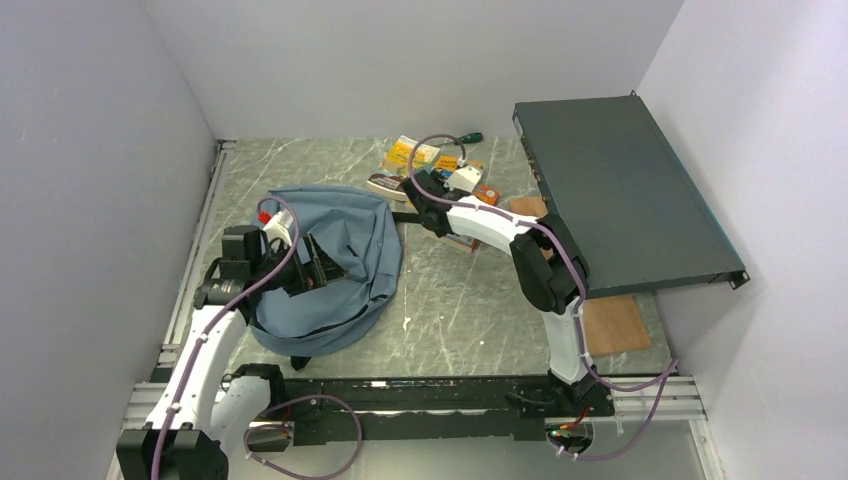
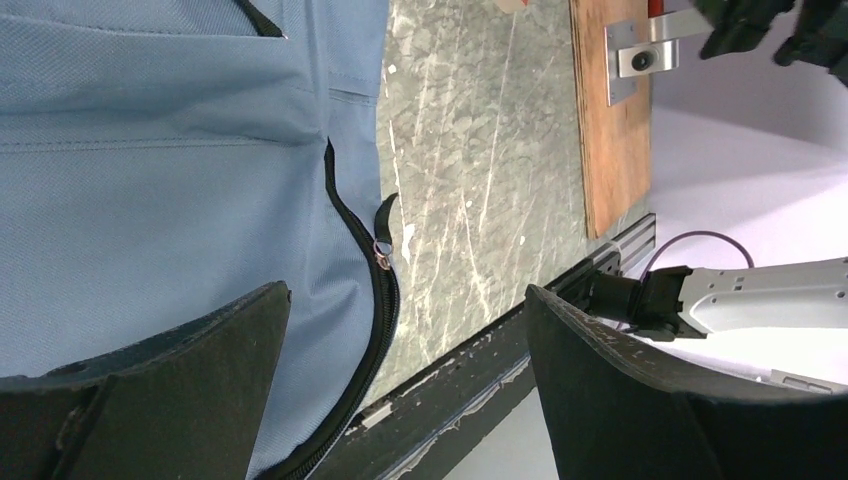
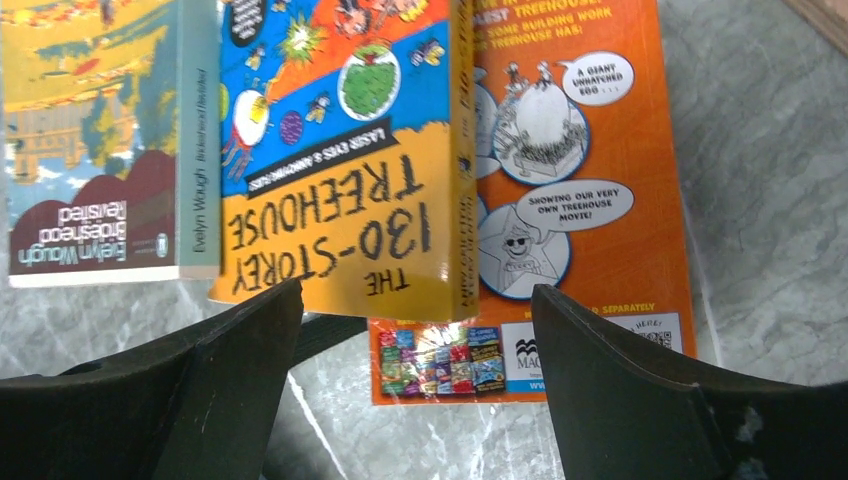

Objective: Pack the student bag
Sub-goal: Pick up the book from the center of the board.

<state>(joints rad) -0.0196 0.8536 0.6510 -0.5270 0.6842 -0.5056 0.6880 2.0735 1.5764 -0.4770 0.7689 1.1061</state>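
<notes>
The student bag [image 1: 335, 270] lies slumped on the left of the bench [image 1: 470, 300], under the left arm [image 1: 215, 335], close to the books. The left jaws stand wide and empty just above its zip [image 2: 385, 310], probably placed to work the opening. The right jaws, equally wide, hang over a yellow book [image 3: 340, 200] overlapping an orange book [image 3: 590, 180], likely lined up for the first pick. Only the top view shows this layout. Only the left wrist view shows the zip pull [image 2: 381, 252], and only the right wrist view the titles.
</notes>
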